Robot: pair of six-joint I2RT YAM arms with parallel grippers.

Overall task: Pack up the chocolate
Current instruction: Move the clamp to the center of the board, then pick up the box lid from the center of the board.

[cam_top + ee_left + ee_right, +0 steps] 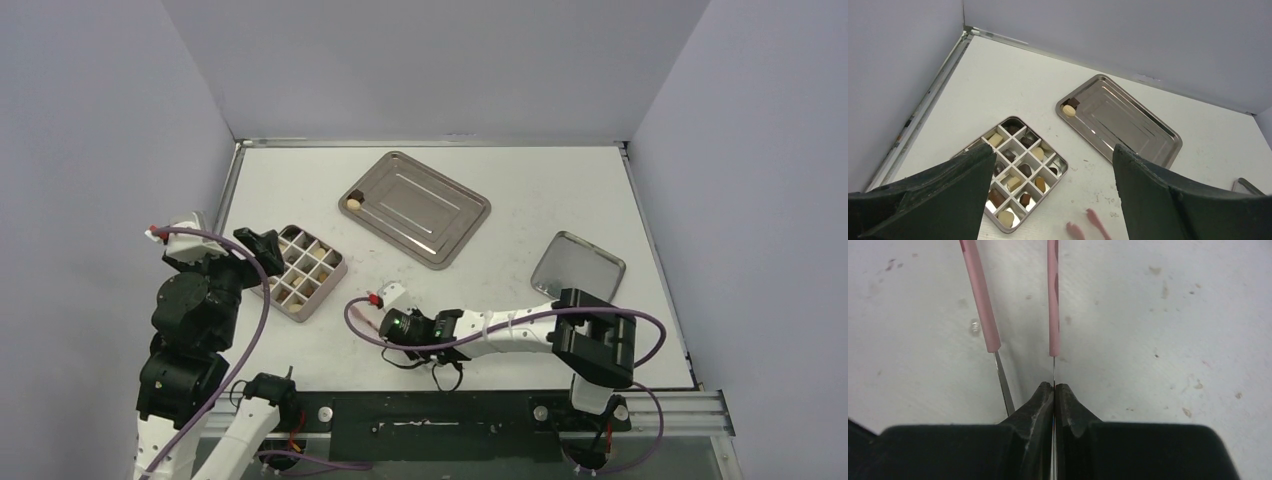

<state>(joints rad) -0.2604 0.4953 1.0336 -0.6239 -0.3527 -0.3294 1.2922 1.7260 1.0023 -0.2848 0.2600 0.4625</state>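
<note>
The right gripper [1054, 386] pinched one thin metal leg of the pink tongs [982, 295], so their tips stood apart. The left gripper [1054, 152] hung spread wide above the silver box of little squares [1066, 165], where most chocolate [1025, 170] sat. Two pieces [1069, 109] waited on the flat silver tray [1128, 120].

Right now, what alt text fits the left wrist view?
A gridded tin of dark and cream chocolates lies on a white table, framed by the open left gripper. Beyond, a steel tray holds two pieces in one corner; pink tongs' tips show below.
</note>
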